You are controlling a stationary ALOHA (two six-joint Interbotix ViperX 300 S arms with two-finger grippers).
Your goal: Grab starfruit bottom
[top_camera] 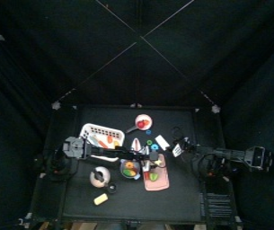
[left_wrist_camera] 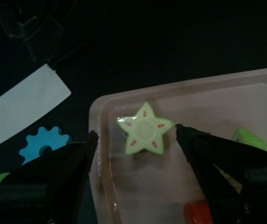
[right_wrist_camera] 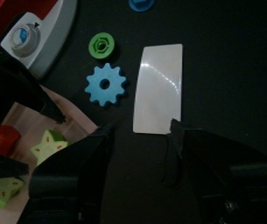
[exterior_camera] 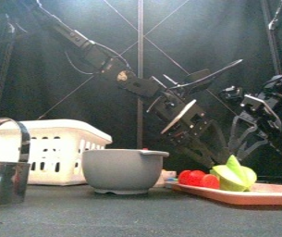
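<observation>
The table (top_camera: 73,193) carries, in the front view, a white basket (exterior_camera: 51,148) at the left, a grey bowl (exterior_camera: 125,170) in the middle, a metal cup (exterior_camera: 4,176) nearest the camera and a pink tray (exterior_camera: 273,193) at the right. The tray holds a green starfruit (exterior_camera: 233,174) beside red pieces (exterior_camera: 199,178); whether the basket, bowl and cup hold anything cannot be told from this height. The left arm reaches over the tray, and its wrist view shows the left gripper (left_wrist_camera: 142,144) spread wide, one jaw at each side of the starfruit (left_wrist_camera: 146,131), which lies flat on the tray floor (left_wrist_camera: 235,105) showing its star-shaped face; neither jaw visibly touches it. The right gripper (right_wrist_camera: 142,131) hangs near the tray's edge, its jaws parted with nothing between them. The wrist and top views show the flat items on the table: a white card (right_wrist_camera: 159,89), a blue gear (right_wrist_camera: 104,83) and a green ring (right_wrist_camera: 102,44). The right wrist view also shows the left arm as a dark mass over the tray corner. The top view shows only the left arm above the tray (top_camera: 158,181), the right arm stopping short of it.
</observation>
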